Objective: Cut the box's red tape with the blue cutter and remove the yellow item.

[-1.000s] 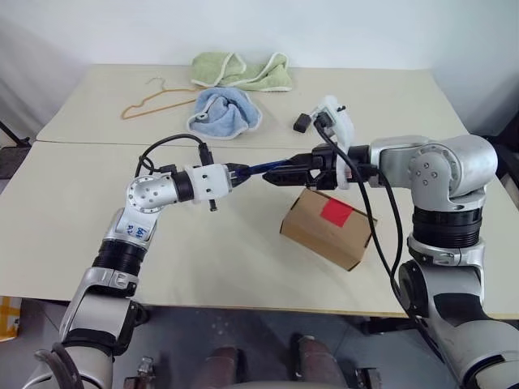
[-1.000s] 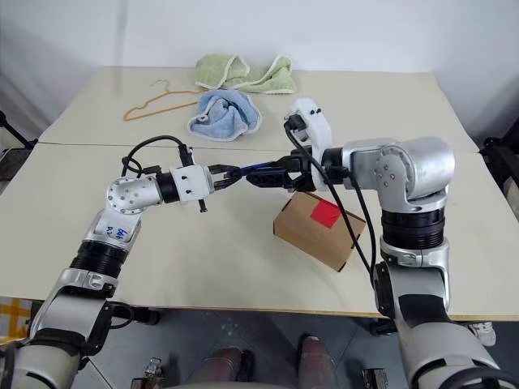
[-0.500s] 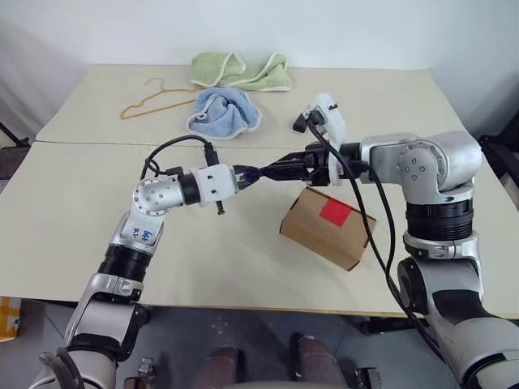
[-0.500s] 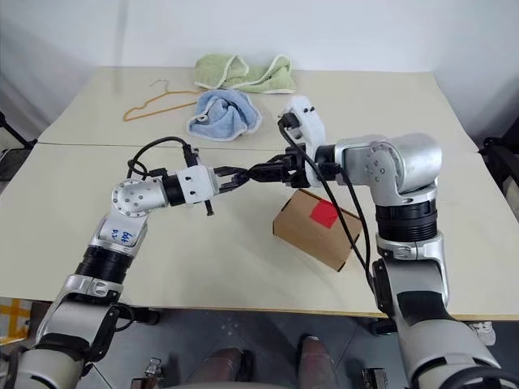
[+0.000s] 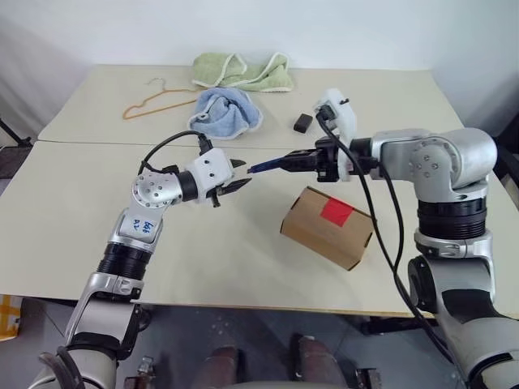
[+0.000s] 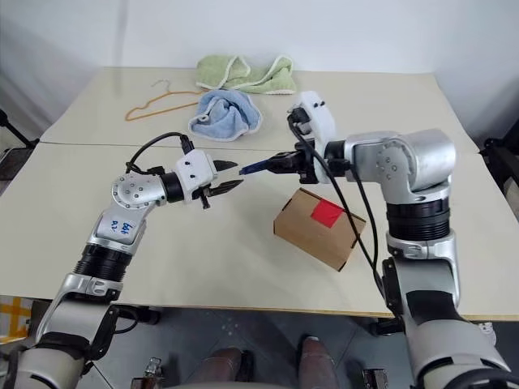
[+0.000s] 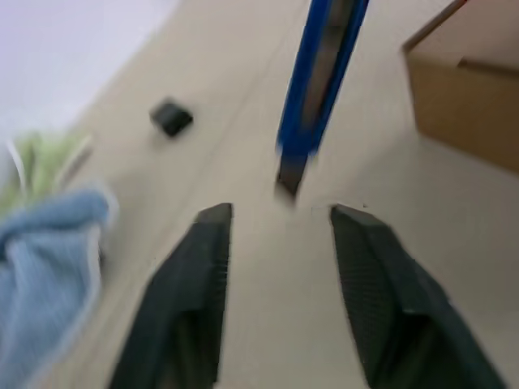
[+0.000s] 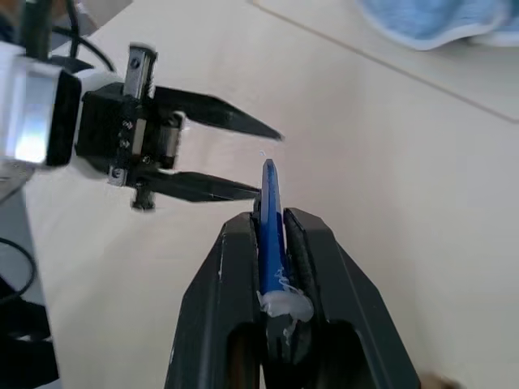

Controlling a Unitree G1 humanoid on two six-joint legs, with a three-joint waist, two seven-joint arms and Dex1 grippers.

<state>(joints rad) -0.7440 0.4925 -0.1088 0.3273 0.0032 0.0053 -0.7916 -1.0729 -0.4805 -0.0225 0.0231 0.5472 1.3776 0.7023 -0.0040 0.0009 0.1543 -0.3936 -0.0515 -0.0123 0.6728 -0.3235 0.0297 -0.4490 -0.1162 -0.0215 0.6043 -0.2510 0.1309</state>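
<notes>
**Cutter passed to the right gripper above the sealed box**

The box [image 5: 328, 226], a closed brown carton, sits on the table [image 5: 73, 203], its red tape [image 5: 336, 212] uncut. The slim blue cutter [image 5: 271, 164] is clamped in the right gripper [image 8: 272, 223], level above the table. The left gripper [image 7: 280, 215], which held it a second ago, now stands parted and empty just beside its tip.

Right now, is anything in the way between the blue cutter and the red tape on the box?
Nothing visible is. The right pincer holds the blue cutter in the air, above and to the left of the box. The red tape faces up on the box's top, uncovered. The open left pincer hangs off to the left, clear of that path.
</notes>
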